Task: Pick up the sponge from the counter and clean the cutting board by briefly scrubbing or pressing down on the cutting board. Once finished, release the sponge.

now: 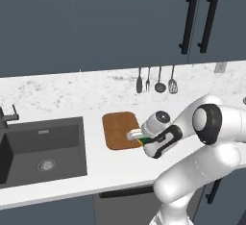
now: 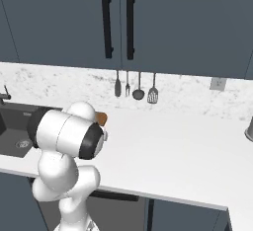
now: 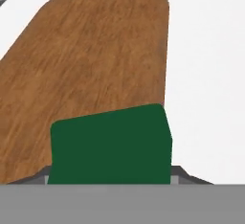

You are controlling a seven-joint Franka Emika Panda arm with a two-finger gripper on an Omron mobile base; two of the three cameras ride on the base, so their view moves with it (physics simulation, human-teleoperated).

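Note:
My gripper (image 1: pixel 140 139) is shut on the sponge (image 1: pixel 141 142), a small block with a dark green top and a yellow layer showing at its edge. It hangs over the near right corner of the brown wooden cutting board (image 1: pixel 116 129), which lies on the white counter (image 1: pixel 120 164). In the hand view the sponge's green face (image 3: pixel 110 144) sits between the fingertips, with the cutting board (image 3: pixel 91 60) stretching away behind it and white counter (image 3: pixel 206 74) to its right. In the right base view my arm hides most of the board, leaving one brown corner (image 2: pixel 102 119). I cannot tell whether the sponge touches the board.
A dark grey sink (image 1: pixel 43 147) with a black faucet (image 1: pixel 7 117) lies left of the board. Several utensils (image 1: pixel 156 82) hang on the backsplash behind it. A grey object (image 2: pixel 249 129) stands at the counter's far right. Dark cabinets with black handles (image 1: pixel 198 22) hang overhead.

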